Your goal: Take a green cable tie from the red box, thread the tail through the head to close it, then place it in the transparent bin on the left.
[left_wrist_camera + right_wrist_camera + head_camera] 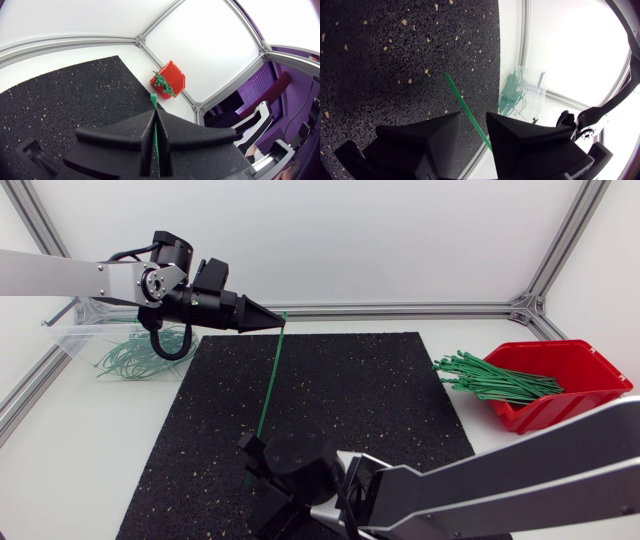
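My left gripper (276, 317) clamps the tie (270, 380) near its head (153, 98); my right gripper (474, 117) gapes around the tail (457, 95). Closing off-centre could bend the tail and spoil threading.

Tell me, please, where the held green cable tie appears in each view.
Head view: cable tie slants from left gripper down across the black mat.
Left wrist view: cable tie pinched between left gripper's fingers.
Right wrist view: cable tie between right gripper's parted fingers.
Shared landmark: black mat.
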